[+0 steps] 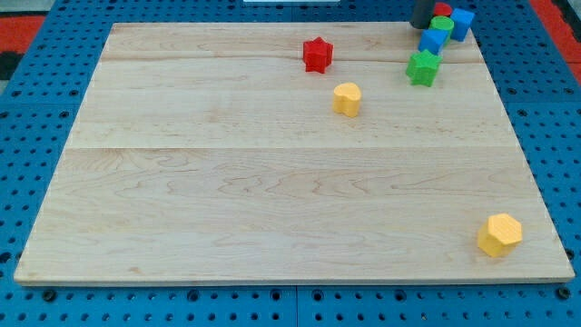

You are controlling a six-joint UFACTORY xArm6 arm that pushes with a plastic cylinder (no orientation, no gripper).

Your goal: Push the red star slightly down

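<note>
The red star (318,54) lies near the view's top, a little right of the middle of the wooden board (227,182). A dark piece of my rod shows at the view's top right, and my tip (420,25) is at its lower end. It is well to the right of the red star and slightly above it, not touching it. My tip is right next to a cluster of blocks: a blue block (434,39), a green round block (442,24), a red block (440,9) and a blue cube (462,23).
A green star (423,67) lies just below the cluster. A yellow block (347,98) lies just below and right of the red star. A yellow hexagon (499,234) sits near the board's bottom right corner. Blue pegboard surrounds the board.
</note>
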